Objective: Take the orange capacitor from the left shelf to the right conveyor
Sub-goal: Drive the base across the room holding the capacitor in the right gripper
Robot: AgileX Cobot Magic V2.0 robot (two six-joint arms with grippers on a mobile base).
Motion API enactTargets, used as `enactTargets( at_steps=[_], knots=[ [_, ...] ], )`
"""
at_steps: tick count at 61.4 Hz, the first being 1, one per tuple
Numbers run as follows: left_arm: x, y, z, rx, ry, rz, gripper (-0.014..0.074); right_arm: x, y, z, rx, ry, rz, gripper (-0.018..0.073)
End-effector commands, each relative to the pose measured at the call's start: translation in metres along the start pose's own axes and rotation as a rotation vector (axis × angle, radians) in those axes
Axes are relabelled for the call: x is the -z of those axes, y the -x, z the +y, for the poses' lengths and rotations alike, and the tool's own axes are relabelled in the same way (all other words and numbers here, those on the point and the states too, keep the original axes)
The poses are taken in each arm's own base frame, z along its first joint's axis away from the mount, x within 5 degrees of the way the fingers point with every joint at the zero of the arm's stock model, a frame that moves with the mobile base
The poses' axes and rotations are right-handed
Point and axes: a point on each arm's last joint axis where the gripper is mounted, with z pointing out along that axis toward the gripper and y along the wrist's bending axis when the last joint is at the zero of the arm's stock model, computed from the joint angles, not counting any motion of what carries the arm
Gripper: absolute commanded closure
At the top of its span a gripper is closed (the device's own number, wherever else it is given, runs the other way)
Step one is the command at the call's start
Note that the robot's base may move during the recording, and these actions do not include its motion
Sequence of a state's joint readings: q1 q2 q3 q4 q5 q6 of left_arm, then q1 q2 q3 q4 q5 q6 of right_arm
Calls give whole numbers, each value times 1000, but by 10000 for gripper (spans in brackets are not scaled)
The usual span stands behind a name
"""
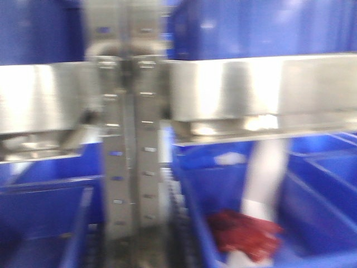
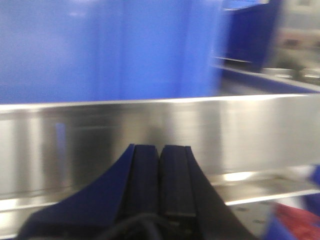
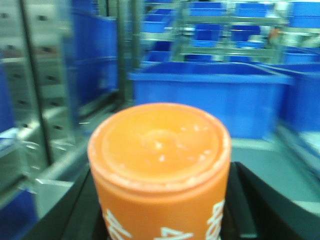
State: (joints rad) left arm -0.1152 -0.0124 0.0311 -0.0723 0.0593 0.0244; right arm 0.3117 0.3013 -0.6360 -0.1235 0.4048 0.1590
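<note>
The orange capacitor (image 3: 159,165) is a fat orange cylinder with white lettering. It fills the lower middle of the right wrist view, held upright between the black fingers (image 3: 247,205) of my right gripper (image 3: 160,220), which is shut on it. My left gripper (image 2: 160,152) is shut and empty, its two black pads pressed together, facing a steel shelf rail (image 2: 250,130) with a blue bin (image 2: 100,50) above it. Neither gripper can be made out in the blurred front view. A roller conveyor track can be made out in the front view.
The front view shows steel shelf rails (image 1: 251,89), a perforated upright post (image 1: 131,156), blue bins (image 1: 312,190) and red parts (image 1: 245,234) in the right lower bin. The right wrist view shows a large blue bin (image 3: 205,95) ahead, more bins behind, and a steel upright (image 3: 35,85) at left.
</note>
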Motion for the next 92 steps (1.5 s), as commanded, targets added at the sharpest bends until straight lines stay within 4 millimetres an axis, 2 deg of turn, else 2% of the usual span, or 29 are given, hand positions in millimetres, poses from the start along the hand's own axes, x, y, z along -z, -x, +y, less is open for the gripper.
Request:
enactTargets(
  at_steps=[1,92],
  knots=[
    [1,10,0,1,6,-100,723,2,16,1,4,13,-106,450],
    [1,10,1,1,10,-100,723,2,16,1,4,13,-106,450]
  ],
)
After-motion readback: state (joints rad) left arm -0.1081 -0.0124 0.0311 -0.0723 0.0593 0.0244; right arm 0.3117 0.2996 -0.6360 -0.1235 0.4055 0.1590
